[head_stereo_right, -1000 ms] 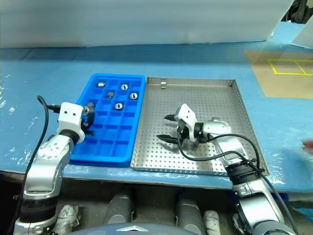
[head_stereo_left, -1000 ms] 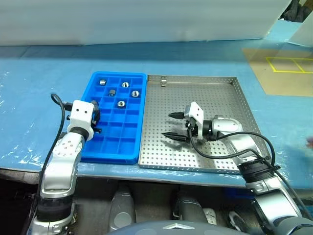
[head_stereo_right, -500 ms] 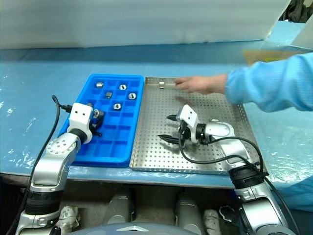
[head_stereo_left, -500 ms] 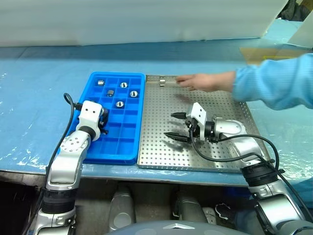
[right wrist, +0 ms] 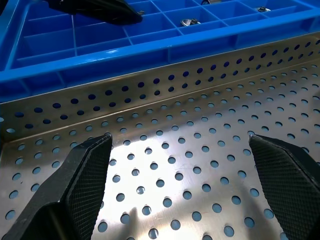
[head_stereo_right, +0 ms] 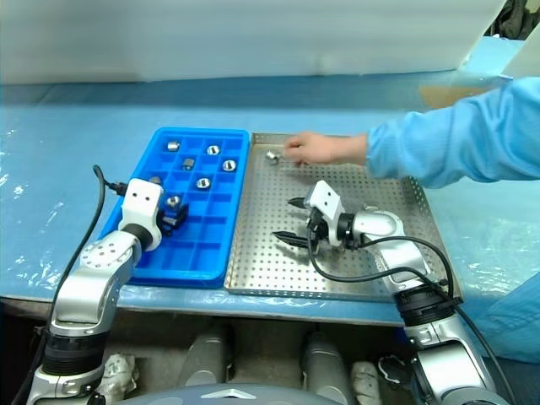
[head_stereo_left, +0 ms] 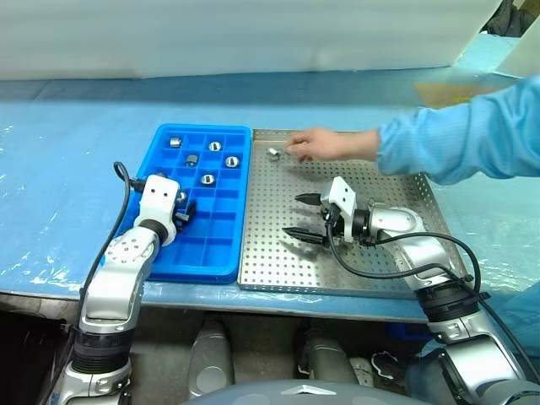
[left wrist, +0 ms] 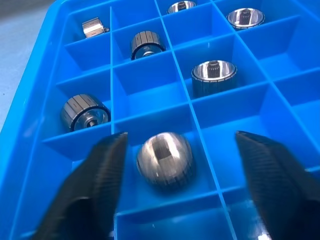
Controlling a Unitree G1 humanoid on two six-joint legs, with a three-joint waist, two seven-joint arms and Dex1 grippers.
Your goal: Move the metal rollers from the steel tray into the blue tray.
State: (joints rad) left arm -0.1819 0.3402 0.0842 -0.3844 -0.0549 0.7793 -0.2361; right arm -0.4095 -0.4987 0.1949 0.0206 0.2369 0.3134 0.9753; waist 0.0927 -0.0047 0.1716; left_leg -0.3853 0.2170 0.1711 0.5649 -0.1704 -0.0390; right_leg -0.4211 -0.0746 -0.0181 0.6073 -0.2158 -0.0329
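The blue tray (head_stereo_left: 205, 128) lies left of the steel tray (head_stereo_left: 278, 253). Several metal rollers (head_stereo_left: 207, 178) sit in its far compartments. My left gripper (left wrist: 182, 145) hovers open over the blue tray's left side. One roller (left wrist: 165, 159) lies loose in the compartment between its fingers (left wrist: 107, 165), touching neither. My right gripper (head_stereo_left: 302, 215) stands open low over the steel tray's middle, with bare perforated floor (right wrist: 180, 165) between its fingers. Another roller (head_stereo_left: 272, 153) lies near the steel tray's far rim, just beside a person's hand (head_stereo_left: 316, 143).
A person's light-blue sleeve (head_stereo_left: 456, 135) reaches in from the right over the far part of the steel tray. Both trays rest on a blue covered table (head_stereo_left: 67, 169) whose front edge runs close below them. A white wall (head_stereo_left: 253, 34) stands behind.
My left gripper has opened and released the roller into a blue tray compartment. A person's arm has reached in from the right to the roller at the steel tray's far rim.
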